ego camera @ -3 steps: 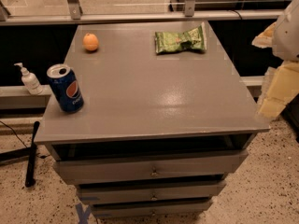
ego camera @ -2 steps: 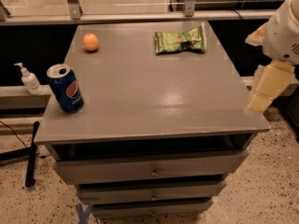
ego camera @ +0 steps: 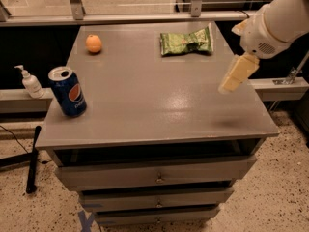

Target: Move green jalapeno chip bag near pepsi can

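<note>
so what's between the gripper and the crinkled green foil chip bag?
Nothing: camera view shows only bare grey tabletop between the cream gripper, hovering over the right side, and the chip bag at the back.

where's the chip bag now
The green jalapeno chip bag lies far right on the cabinet top, level with the orange; the gripper hovers nearer the camera, by the right edge.

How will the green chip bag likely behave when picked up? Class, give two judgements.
Its crinkled foil suggests the green jalapeno chip bag is probably light and floppy, likely sagging when lifted. The shiny surface may be slippery. The gripper hovers over the table, not touching the bag.
</note>
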Controlling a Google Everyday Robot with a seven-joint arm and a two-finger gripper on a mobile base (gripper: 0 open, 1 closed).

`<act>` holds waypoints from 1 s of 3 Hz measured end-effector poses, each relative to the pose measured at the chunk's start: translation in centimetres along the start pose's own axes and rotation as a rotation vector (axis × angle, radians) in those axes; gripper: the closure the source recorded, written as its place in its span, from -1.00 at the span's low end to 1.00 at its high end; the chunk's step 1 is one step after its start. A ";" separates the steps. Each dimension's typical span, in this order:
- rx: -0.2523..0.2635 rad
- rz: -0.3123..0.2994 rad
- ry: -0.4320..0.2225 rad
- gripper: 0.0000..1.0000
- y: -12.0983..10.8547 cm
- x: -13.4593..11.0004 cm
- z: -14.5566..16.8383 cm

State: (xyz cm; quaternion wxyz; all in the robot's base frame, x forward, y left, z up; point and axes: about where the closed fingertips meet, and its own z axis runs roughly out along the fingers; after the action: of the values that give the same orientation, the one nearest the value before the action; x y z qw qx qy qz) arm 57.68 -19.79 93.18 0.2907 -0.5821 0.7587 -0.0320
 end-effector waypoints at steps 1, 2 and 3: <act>0.084 0.019 -0.093 -1.00 -6.2 -1.1 4.1; 0.143 0.142 -0.194 -1.00 -11.9 -0.7 6.6; 0.163 0.154 -0.216 -1.00 -13.4 -0.8 6.6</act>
State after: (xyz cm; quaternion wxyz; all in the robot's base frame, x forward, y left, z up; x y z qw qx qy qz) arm 72.53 -21.47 93.25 0.4186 -0.4966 0.7603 -0.0082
